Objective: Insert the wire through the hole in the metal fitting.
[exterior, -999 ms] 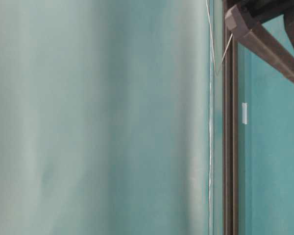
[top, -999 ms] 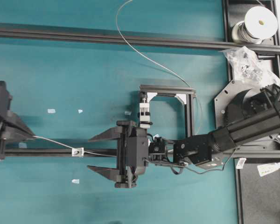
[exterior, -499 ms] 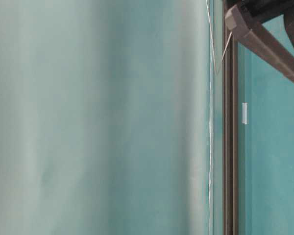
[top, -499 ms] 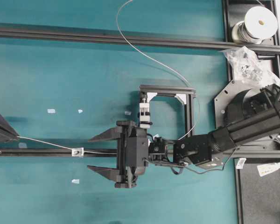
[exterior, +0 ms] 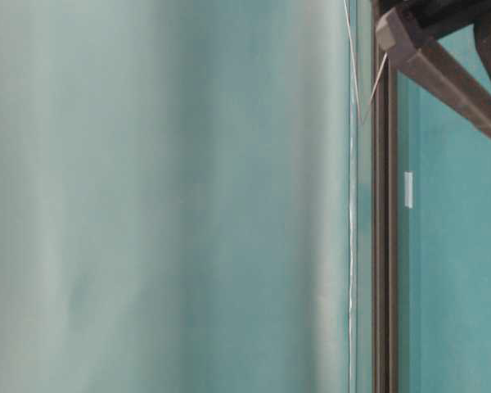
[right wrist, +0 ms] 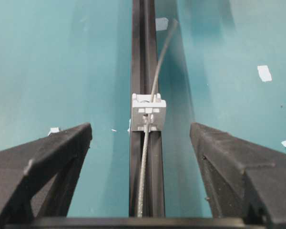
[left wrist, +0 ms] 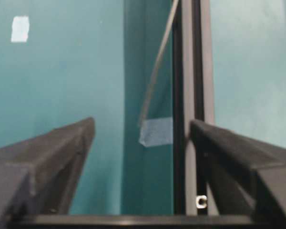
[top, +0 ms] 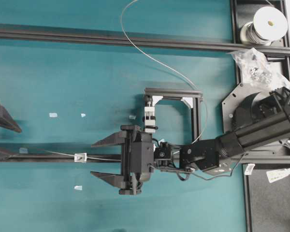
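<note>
The thin silver wire (top: pixel 150 55) loops down from the back and runs along the dark rail (top: pixel 48 158). It passes through the small white metal fitting (top: pixel 80 157) (right wrist: pixel 148 113) on that rail, and the hole is filled by it. Its free end (left wrist: pixel 155 76) lies loose beyond the fitting, stopping by a tape scrap (left wrist: pixel 156 131). My left gripper (top: pixel 14 142) (left wrist: pixel 142 125) is open at the far left edge, its fingers either side of that end without touching it. My right gripper (top: pixel 106 158) (right wrist: pixel 140 130) is open astride the rail and wire, just right of the fitting.
A wire spool (top: pixel 266 24) and a bag of parts (top: pixel 256 65) sit at the back right. A white clamp block (top: pixel 150 118) hangs in a small square frame (top: pixel 173 92). A long rail (top: pixel 111 41) crosses the back. White tape scraps (top: pixel 53 115) dot the mat.
My left gripper pulled the wire end leftward, then opened and let it go. The freed end now sticks out beside the rail. The right arm has not moved.
</note>
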